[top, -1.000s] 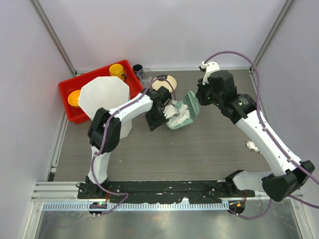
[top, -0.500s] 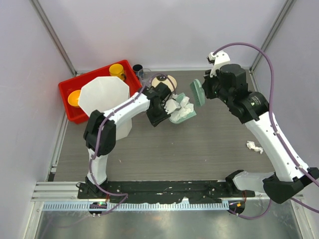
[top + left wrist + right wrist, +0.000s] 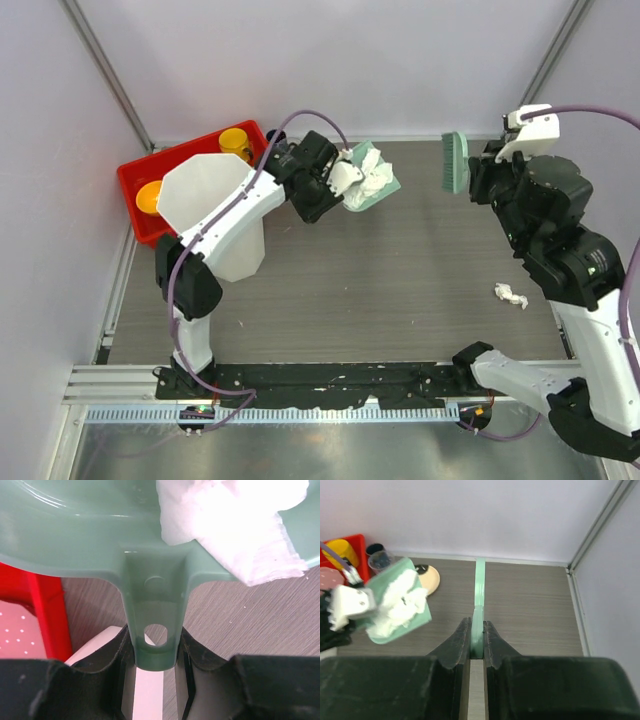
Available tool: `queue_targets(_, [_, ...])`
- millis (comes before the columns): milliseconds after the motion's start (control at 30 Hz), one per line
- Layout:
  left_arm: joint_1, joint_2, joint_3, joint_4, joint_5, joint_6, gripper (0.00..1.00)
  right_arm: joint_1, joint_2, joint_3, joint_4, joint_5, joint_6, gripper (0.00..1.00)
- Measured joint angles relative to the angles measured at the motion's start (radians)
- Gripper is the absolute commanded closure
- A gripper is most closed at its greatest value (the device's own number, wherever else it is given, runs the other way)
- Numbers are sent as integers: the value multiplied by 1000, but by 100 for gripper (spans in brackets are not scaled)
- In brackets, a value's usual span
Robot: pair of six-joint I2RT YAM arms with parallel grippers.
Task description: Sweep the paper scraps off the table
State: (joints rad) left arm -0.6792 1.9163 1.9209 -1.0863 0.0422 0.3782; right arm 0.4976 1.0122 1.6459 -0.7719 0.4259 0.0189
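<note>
- Overhead view: two white robot arms reach across a grey-brown wood-grain bench (image 3: 380, 290); the left tool (image 3: 335, 186) holds a pale green dustpan (image 3: 384, 186) up near the far edge, just beside a red tray (image 3: 133, 180)
- Most of the paper scraps (image 3: 368, 178) lie heaped in that dustpan as crumpled white wads; a lone scrap (image 3: 510, 295) rests on the bench on the right side, well apart from the pan and near the right arm
- The right tool (image 3: 478, 172) is raised near the far right corner and carries a green brush (image 3: 455, 162), which stands well apart from the dustpan
- The overhead view alone shows the lone scrap and two yellow cups in the tray; it also shows a white eight-sided bin (image 3: 210, 200) at the left
- Left wrist view: the left tool is clamped on the dustpan's handle, its black fingers (image 3: 117, 655) pressed to either side just by the hanging hole; a white wad spills over the pan's rim at upper right; the bench grain and a corner of the red tray show beneath the pan
- Right wrist view: the right tool is closed tight on the brush, seen edge-on as a thin green strip running away from the camera; only here does a round cream plate (image 3: 431, 578) appear, lying on the bench beyond the dustpan, with a dark cup (image 3: 375, 548) near the tray
</note>
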Motion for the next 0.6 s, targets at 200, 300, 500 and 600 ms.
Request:
queue_targets(200, [42, -19, 173, -106, 0, -31, 100, 0, 50, -74, -19, 44, -27, 99])
queue_targets(300, [79, -47, 240, -146, 0, -49, 100, 0, 108, -110, -25, 43, -41, 99])
queue_targets(500, [158, -132, 351, -209, -15, -80, 100, 0, 130, -158, -43, 31, -51, 99])
queue_targets(600, [203, -167, 401, -229, -23, -85, 100, -1, 130, -169, -39, 24, -53, 99])
